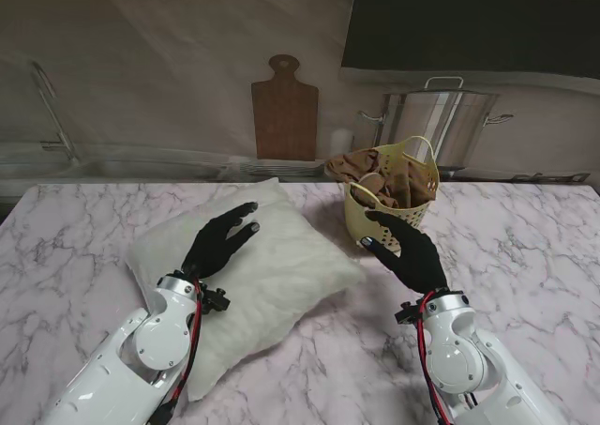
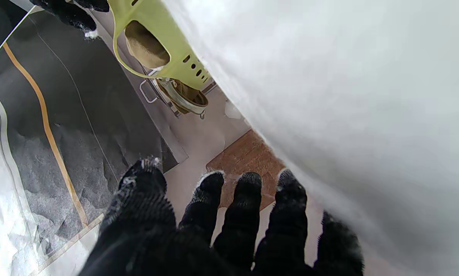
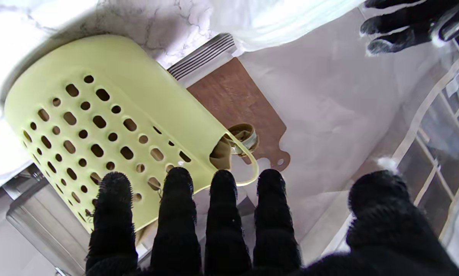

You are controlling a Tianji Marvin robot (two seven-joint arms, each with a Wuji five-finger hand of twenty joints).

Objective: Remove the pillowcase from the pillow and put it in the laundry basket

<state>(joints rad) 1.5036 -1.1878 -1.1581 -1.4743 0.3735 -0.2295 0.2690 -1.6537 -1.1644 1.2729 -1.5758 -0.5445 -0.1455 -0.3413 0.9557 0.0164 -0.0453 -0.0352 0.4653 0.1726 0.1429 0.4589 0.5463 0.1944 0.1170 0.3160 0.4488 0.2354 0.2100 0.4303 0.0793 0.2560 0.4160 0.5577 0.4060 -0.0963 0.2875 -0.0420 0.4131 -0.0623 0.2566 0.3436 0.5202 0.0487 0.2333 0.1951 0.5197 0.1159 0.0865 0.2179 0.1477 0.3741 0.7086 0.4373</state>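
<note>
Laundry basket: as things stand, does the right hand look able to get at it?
Probably yes. The right hand is open with its fingertips just short of the laundry basket, and nothing lies between them. The pillow lies to the left, out of the way.

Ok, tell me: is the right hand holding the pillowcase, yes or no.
No. The right hand is open beside the basket, while the brown pillowcase lies in the basket.

No readable txt, labels, brands or nos. in any view. Laundry basket [image 1: 389, 220], pillow [image 1: 272, 275] and desk [image 1: 525, 256] all carry no legible print or signs.
</note>
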